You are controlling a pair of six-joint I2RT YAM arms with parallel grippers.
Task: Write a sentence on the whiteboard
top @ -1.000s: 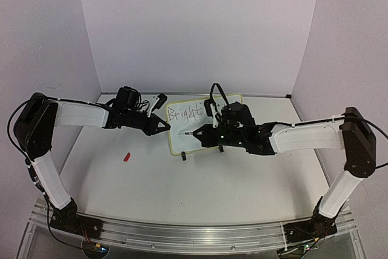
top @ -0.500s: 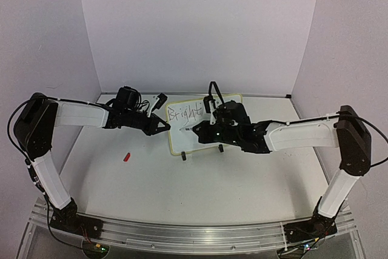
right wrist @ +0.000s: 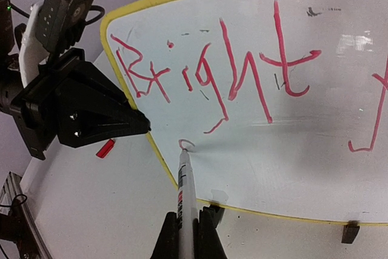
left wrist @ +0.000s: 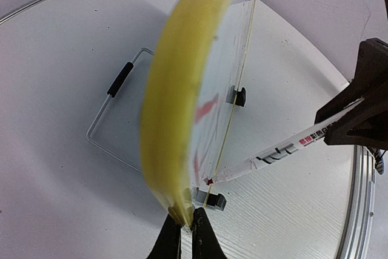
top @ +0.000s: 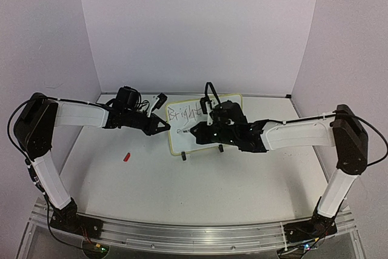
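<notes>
The right gripper (right wrist: 185, 230) is clenched around a white marker (right wrist: 183, 180), whose barrel runs straight out from between the fingers along the gripper's own line. Its red tip rests on the whiteboard (right wrist: 315, 150) at a small red loop (right wrist: 187, 144) low on the left, just under the "B". The relation that matters for the coming stroke, as I judge it, is this: the bare white surface lies to the right of the tip, along the board's long axis, which runs side to side across the table (top: 182, 192). The pen therefore has to travel right while staying pressed lightly into the face. Above the tip, the sentence (right wrist: 218, 71) so far reads "Bright" in red on 1 line, with what looks like the start of another letter at the far right edge. The task looks well short of half done. The left gripper (left wrist: 185, 232) is shut on the board's yellow rim at its lower left edge, just beside the marker tip, bracing it. The right arm is the 1 placed to write. The board stands tilted on a wire stand (left wrist: 115, 119) and black clip feet (right wrist: 350, 233) near the middle back of the table. A small red cap (top: 127, 156) lies apart to the left. No container shows in any view.
</notes>
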